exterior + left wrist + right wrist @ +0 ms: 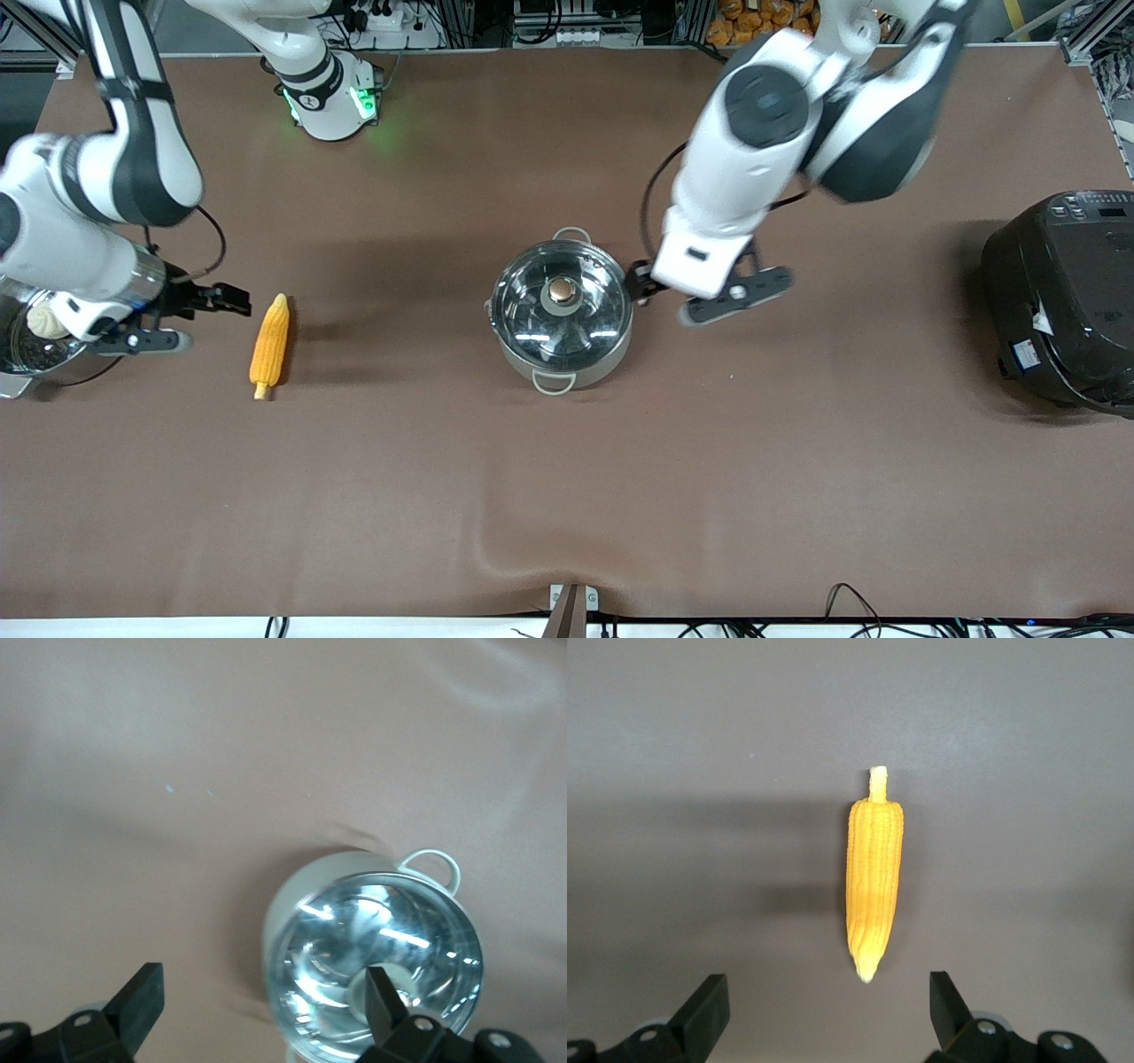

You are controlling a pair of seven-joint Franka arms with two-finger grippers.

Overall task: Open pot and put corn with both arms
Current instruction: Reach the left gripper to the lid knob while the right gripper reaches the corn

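While unheld, corn (269,346) beside right hand (209,307)

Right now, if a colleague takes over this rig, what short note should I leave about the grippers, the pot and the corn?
Left gripper: jaws open, empty, beside the pot toward the left arm's end of the table.
Right gripper: jaws open, empty, beside the corn toward the right arm's end.
Pot: mid-table, glass lid on.
Corn: flat on the table, between the pot and the right arm's end, stalk stub toward the front camera.
Done: nothing grasped.
Left: lift the lid, pick up the corn, place it in the pot.
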